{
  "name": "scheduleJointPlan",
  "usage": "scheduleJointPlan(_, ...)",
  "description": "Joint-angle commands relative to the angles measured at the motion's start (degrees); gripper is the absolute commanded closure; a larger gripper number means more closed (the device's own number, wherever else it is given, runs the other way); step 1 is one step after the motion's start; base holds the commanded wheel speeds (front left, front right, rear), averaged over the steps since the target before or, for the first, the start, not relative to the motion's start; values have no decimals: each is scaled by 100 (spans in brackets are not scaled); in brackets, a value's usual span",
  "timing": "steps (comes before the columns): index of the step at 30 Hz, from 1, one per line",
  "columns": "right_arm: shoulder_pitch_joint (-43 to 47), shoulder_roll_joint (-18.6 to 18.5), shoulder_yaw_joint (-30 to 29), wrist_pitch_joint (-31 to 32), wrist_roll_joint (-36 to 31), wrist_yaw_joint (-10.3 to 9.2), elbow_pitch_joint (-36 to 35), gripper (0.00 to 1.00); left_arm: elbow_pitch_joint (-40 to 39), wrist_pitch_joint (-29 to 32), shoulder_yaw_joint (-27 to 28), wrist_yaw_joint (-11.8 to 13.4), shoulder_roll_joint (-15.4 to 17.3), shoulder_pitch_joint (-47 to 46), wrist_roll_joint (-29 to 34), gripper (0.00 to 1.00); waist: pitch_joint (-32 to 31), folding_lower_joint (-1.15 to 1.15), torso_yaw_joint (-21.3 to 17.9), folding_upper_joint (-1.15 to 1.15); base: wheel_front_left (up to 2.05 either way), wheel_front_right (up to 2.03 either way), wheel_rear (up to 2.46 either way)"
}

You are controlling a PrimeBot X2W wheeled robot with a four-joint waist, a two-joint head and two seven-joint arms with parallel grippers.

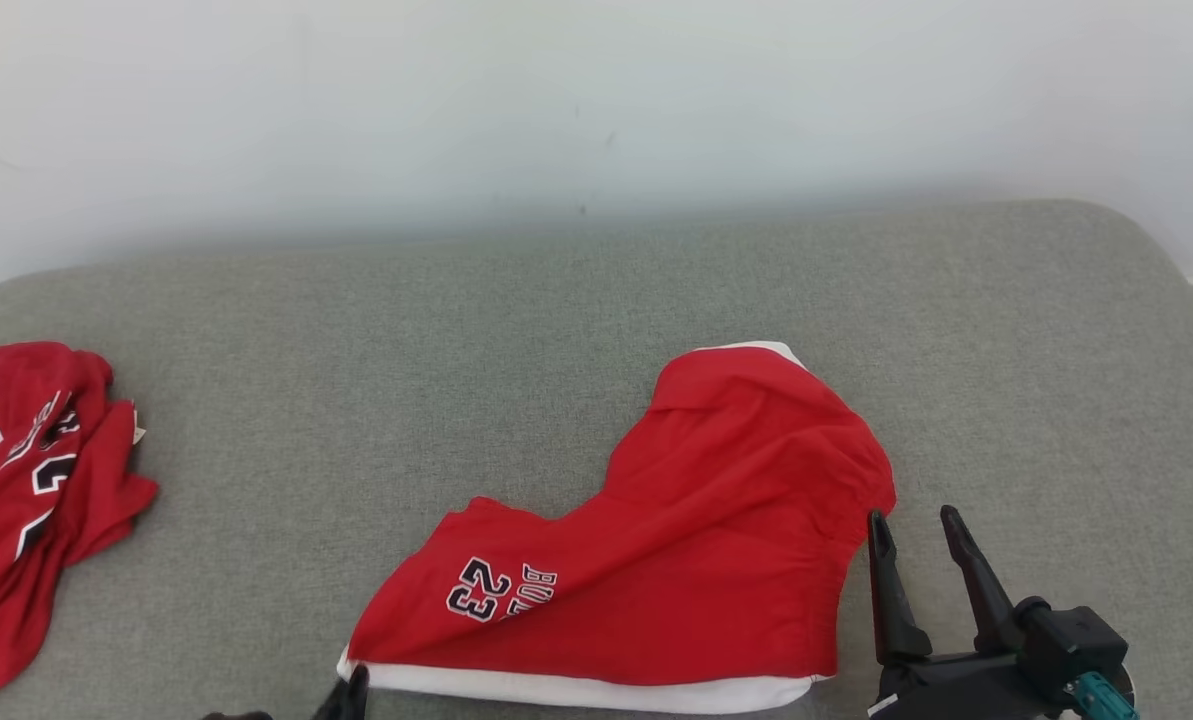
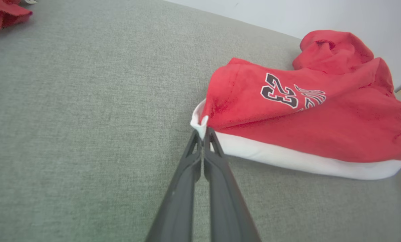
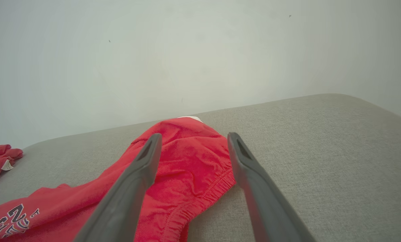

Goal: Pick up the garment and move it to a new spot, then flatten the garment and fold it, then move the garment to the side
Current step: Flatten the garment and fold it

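Your left gripper point(image 2: 203, 133) is clamped on the white hem corner point(image 2: 199, 121) of the red jersey shorts point(image 1: 716, 520), which lie on the grey fabric cushion point(image 1: 456, 330). Your right gripper point(image 1: 914, 522) stands with jaws apart beside the elastic waistband point(image 3: 203, 198). Grip that edge, then tension gently and evenly.

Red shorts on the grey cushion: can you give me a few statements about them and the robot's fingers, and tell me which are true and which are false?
1. The left fingers are pinched shut on the white hem corner of the red shorts. True.
2. The right fingers are shut on the shorts. False: they stand open and hold nothing.
3. The shorts carry the number 23. True.
4. The shorts are the sole garment on the grey cushion. False: a second red garment lies crumpled to the robot's left.
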Motion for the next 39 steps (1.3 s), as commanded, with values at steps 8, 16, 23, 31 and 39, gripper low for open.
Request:
scheduleJointPlan(8,140,15,-45,-2,-43,1,2,0,-493,-19,1163,-212,-411,235,975,0,-202,1,62,1,0,0,0)
scheduleJointPlan(16,256,-24,-32,-1,-73,1,17,0,-1269,-19,2248,-439,-908,552,2101,0,-220,1,58,1,0,0,0)
scheduleJointPlan(23,609,-183,85,-1,-91,1,106,0,-1639,-19,2987,-618,-1323,745,2754,0,-238,1,112,1,0,0,0)
scheduleJointPlan(31,1056,-201,121,-2,-98,1,108,0,-1809,-19,3489,-754,-1588,1036,3064,0,-327,1,157,1,0,0,0)
scheduleJointPlan(39,1078,-487,618,-2,-128,1,217,0,-1620,-19,3447,-818,-1612,1185,3301,0,-342,1,141,1,0,0,0)
